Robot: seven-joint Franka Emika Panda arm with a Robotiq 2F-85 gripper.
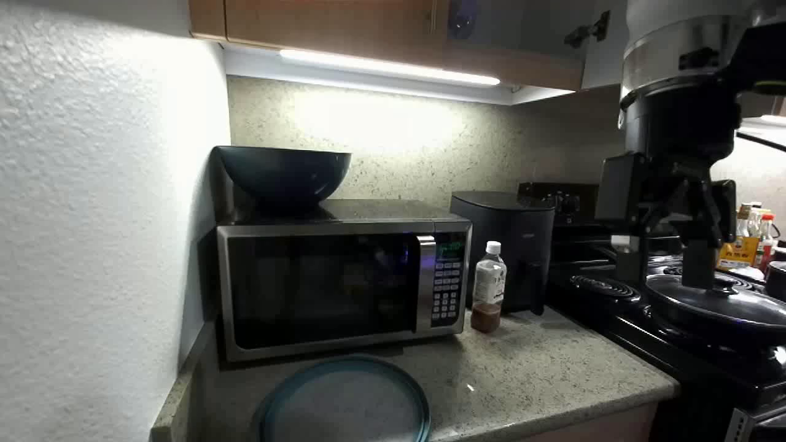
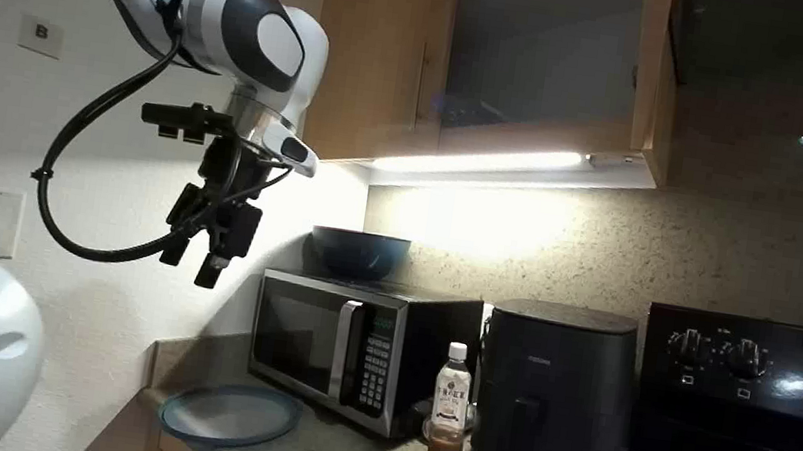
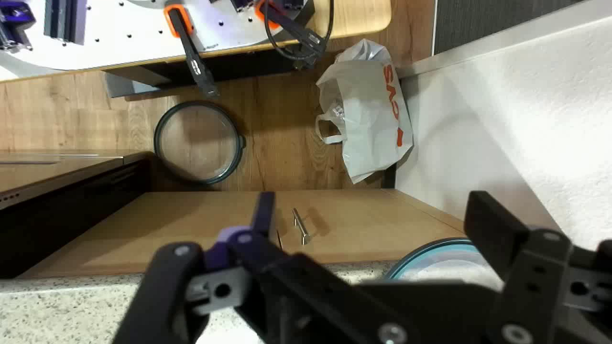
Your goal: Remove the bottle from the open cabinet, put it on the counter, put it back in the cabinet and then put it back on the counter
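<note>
The gripper [image 1: 664, 270] is hanging empty, jaws spread wide, the counter [image 1: 534, 374] below it, the tall bottle nowhere discernible, so a good reach is likely calling for levelling before entering the open cabinet [image 1: 374, 32] beyond and higher.

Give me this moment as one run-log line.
fingers: open, nothing gripped; cabinet: open, contents unclear; bottle with brownish contents: upright on counter beside microwave

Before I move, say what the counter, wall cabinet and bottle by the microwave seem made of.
Counter: likely stone or laminate, low sheen, from its fine speckle.
Wall cabinet: wood or veneer, satin-looking, from its smooth brown face.
Bottle: probably clear plastic, glossy; brownish contents show through.
</note>
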